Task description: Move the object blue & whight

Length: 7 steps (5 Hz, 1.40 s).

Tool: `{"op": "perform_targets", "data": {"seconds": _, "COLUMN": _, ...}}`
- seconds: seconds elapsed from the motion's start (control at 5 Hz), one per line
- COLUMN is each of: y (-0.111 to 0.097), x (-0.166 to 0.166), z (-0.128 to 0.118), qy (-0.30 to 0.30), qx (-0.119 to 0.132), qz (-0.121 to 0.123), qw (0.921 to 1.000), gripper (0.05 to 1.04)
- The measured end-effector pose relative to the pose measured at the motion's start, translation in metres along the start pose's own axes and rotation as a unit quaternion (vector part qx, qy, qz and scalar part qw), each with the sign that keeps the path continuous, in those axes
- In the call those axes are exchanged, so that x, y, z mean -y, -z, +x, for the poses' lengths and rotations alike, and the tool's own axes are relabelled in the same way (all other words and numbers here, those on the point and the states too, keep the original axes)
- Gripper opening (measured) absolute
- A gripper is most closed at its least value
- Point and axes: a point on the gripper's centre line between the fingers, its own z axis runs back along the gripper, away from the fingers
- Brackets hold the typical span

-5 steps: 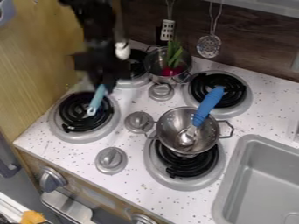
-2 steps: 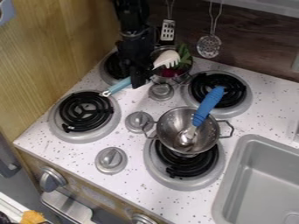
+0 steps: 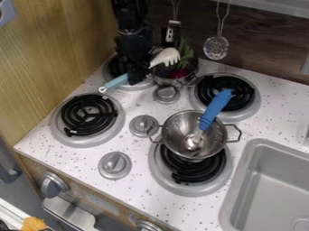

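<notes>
Serving fork gripped mid-handle, long axis crosswise.
Blue-and-white serving fork (image 3: 166, 57) is held at the gripper (image 3: 135, 80), fingers clamped on its handle. Axis is slanted: white head out view-right and higher in view, blue handle end view-left and lower. Head is seen against the rear steel pot (image 3: 168, 81), just right of the gripper; for any lowering, clearance should probably be kept on that side.

Four burners (image 3: 84, 141) are counted, and five knobs (image 3: 114, 165). Two metal pots (image 3: 175, 135) and two hanging utensils (image 3: 215, 47) can be counted, with one blue-handled spoon (image 3: 215, 108), one blue and white utensil (image 3: 166, 57), one leafy red vegetable (image 3: 177, 73) and one sink (image 3: 240, 180).
</notes>
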Motion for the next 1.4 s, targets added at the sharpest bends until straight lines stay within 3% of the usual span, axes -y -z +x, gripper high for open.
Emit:
{"op": "perform_targets", "data": {"seconds": 0.2, "y": -0.003, "x": -0.009, "z": -0.003, "qy": -0.014, "qx": -0.004, "qz": 0.006, "qw": 0.9999, "gripper": 0.248}}
{"op": "perform_targets", "data": {"seconds": 0.4, "y": 0.009, "x": -0.020, "z": -0.003, "qy": -0.035, "qx": -0.019, "qz": -0.017, "qw": 0.9991, "gripper": 0.248}}
{"op": "perform_targets", "data": {"seconds": 0.8, "y": 0.029, "x": -0.025, "z": 0.010, "qy": -0.048, "qx": -0.007, "qz": -0.026, "qw": 0.9985, "gripper": 0.248}}
{"op": "perform_targets", "data": {"seconds": 1.0, "y": 0.029, "x": -0.025, "z": 0.016, "qy": -0.053, "qx": 0.001, "qz": -0.017, "qw": 0.9985, "gripper": 0.308}}
{"op": "perform_targets", "data": {"seconds": 1.4, "y": 0.040, "x": -0.016, "z": 0.009, "qy": -0.067, "qx": -0.014, "qz": 0.003, "qw": 0.9976, "gripper": 0.887}}
